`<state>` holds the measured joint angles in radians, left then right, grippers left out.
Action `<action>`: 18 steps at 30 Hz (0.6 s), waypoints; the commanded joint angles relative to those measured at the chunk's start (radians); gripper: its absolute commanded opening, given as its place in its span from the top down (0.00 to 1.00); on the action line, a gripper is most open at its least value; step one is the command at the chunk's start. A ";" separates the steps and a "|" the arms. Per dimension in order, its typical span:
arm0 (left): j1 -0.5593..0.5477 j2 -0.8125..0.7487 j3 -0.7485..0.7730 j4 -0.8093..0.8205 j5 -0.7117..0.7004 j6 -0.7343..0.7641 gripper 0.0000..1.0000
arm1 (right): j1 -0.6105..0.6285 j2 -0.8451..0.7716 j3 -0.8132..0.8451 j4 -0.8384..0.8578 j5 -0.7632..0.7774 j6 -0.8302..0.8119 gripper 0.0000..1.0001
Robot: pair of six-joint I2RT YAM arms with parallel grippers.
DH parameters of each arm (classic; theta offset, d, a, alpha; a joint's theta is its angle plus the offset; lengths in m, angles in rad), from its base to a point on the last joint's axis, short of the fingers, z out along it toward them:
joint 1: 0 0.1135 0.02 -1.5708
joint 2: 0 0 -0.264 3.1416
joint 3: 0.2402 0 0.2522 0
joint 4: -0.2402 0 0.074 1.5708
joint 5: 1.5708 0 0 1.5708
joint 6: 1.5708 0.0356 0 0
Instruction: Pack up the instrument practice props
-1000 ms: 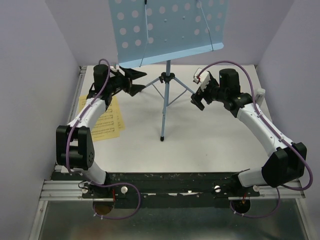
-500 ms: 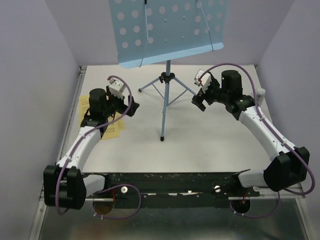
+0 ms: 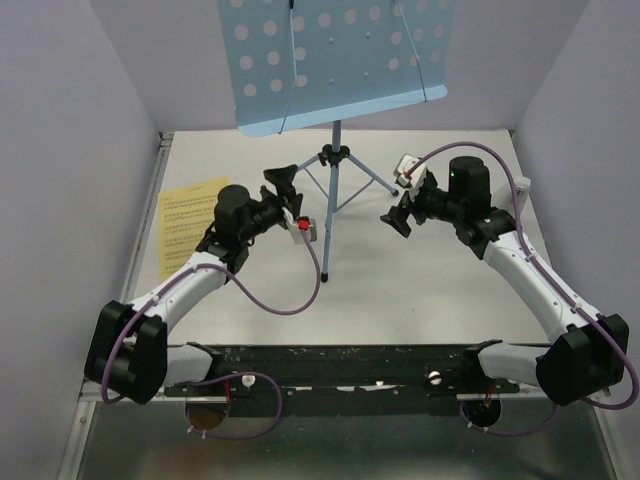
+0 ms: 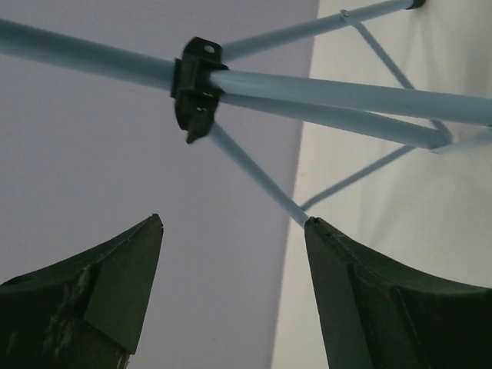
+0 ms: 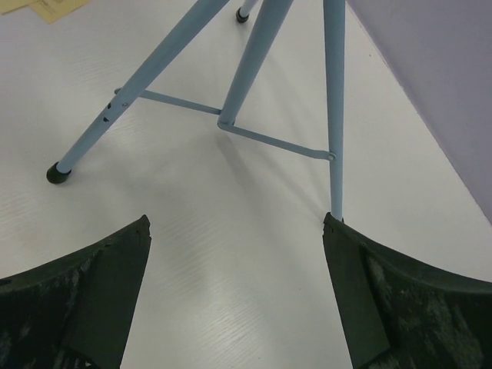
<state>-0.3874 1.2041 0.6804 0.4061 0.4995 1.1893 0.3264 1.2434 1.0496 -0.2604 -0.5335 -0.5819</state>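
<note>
- Up top, the stand (image 3: pixel 336 140) is upright at the back middle of the table (image 3: pixel 420 290), its punched desk (image 3: pixel 330 60) tilted high against the wall.
- The left gripper (image 3: pixel 289 200) comes in from the left, high up and left of the legs (image 3: pixel 327 230), just beside the near one.
- The left wrist view looks at the stand from the side: both fingers (image 4: pixel 100 300) are spread wide with nothing between them, so this gripper is released.
- The black hub (image 4: pixel 196 81) sits above and ahead of that gap, with the tubes fanning out from it.
- One thin brace runs down to the tip of the right-hand finger in that view; I cannot tell whether it touches.
- On the other side, the right gripper (image 3: pixel 395 214) faces the stand from the right, near the right-hand leg but apart from it in the top view.
- The right wrist view shows its fingers (image 5: pixel 84 300) parted too, with only bare table between them: released, holding nothing.
- The legs spread just ahead of that opening, and one drops straight to the tip of the right-hand finger; contact is unclear.
- The pages (image 3: pixel 190 225) lie flat at the table's left side, behind the left arm and well apart from both grippers.
- The plastic piece (image 3: pixel 521 186) sits at the table's right edge, beyond the right arm.
</note>
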 commanded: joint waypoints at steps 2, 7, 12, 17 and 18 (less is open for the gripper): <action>-0.031 0.161 0.186 0.123 -0.007 0.249 0.22 | 0.002 -0.025 -0.023 0.056 -0.056 0.043 0.00; -0.047 0.251 0.278 0.102 0.017 0.299 0.31 | 0.002 -0.036 -0.034 0.064 -0.042 0.037 0.00; -0.061 0.301 0.320 0.077 0.017 0.325 0.38 | 0.002 -0.041 -0.043 0.064 -0.039 0.033 0.00; -0.068 0.325 0.343 0.043 0.025 0.337 0.44 | 0.000 -0.036 -0.042 0.067 -0.029 0.019 0.00; -0.068 0.328 0.344 0.037 0.025 0.342 0.45 | 0.002 -0.035 -0.040 0.066 -0.026 0.016 0.00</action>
<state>-0.4465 1.5135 0.9905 0.4828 0.4862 1.4891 0.3264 1.2179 1.0203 -0.2169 -0.5526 -0.5575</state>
